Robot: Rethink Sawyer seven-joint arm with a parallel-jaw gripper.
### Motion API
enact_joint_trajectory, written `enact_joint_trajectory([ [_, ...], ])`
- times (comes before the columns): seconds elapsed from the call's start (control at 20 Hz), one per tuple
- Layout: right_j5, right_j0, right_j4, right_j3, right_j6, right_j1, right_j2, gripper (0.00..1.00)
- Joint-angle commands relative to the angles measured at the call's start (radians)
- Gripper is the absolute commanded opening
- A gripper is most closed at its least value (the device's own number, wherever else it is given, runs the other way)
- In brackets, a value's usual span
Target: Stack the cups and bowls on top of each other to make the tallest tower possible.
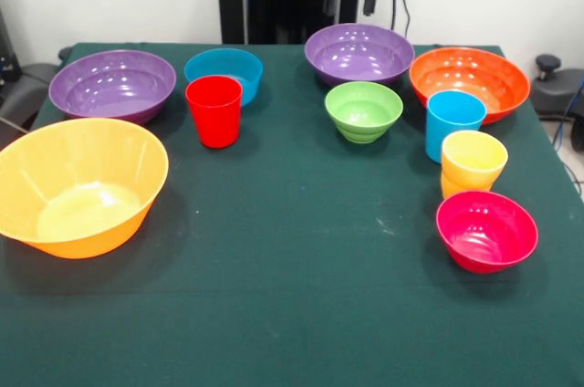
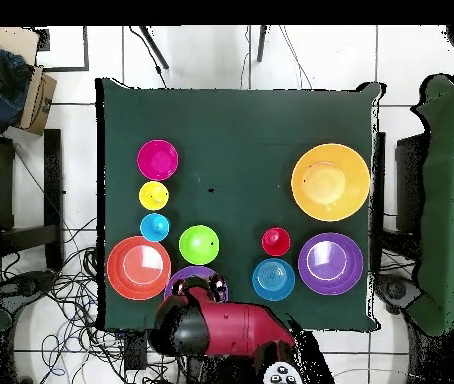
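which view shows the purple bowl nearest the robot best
The front view: the glossy purple plastic bowl shows whole, with open rim and inside. In the overhead view, the red robot arm covers much of that bowl.

Front view sits well above the table (image 1: pixel 301 314), looking down at a slant over its green top toward the far edge, near enough that the near edge runs out of the bottom. Overhead view hangs high, looking straight down, taking in the whole table (image 2: pixel 241 130) plus floor all round, turned half round against the front. Both share most of the tabletop; the yellow-orange bowl (image 1: pixel 80 186) (image 2: pixel 330 181) shows in each.
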Motion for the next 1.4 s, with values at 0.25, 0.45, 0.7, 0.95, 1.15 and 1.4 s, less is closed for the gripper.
enact_joint_trajectory([
  [0.25, 0.105, -0.048, -0.019, 0.017, 0.088, -0.026, 0.057, 1.00],
  [0.45, 0.054, -0.092, -0.045, -0.006, 0.074, 0.046, 0.074, 1.00],
  [0.7, 0.047, -0.096, -0.052, -0.012, 0.074, 0.057, 0.076, 1.00],
  [0.95, 0.028, -0.106, -0.058, -0.005, 0.077, 0.067, 0.083, 1.00],
  [1.15, 0.010, -0.100, -0.060, 0.001, 0.091, 0.071, 0.078, 1.00],
  [1.4, -0.031, -0.126, -0.081, -0.016, 0.086, 0.126, 0.093, 1.00],
])
